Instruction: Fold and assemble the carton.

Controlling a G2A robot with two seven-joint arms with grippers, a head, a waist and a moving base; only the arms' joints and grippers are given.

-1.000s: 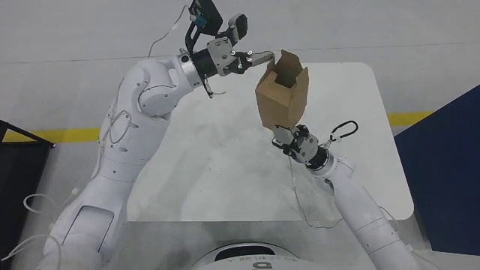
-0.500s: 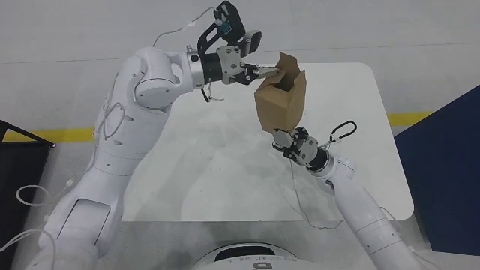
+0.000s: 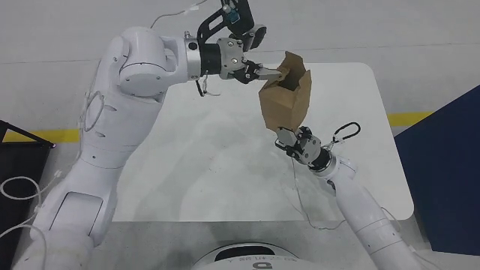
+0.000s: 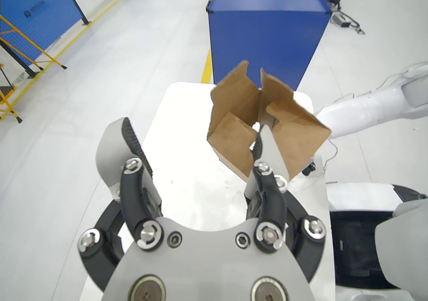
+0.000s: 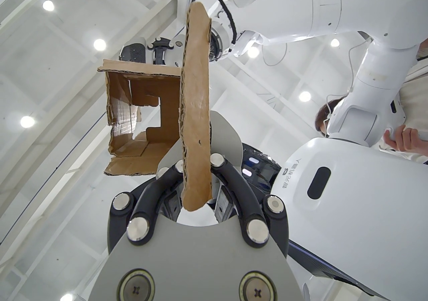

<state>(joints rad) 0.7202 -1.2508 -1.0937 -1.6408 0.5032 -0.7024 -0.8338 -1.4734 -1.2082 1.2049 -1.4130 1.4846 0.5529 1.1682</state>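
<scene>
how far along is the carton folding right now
Done: the carton is opened into a box shape and held above the table by the right claw, shut on a lower flap. In hand: the open left claw has one finger at the top flaps. Left: top flaps stand unfolded.

Top view: carton [image 3: 285,101] hides the tips of my right jaws, so I can't see the contact. Right wrist view: flap [image 5: 195,108], edge-on, masks the pads. Left wrist view: the finger on the right covers the carton's near corner.
</scene>
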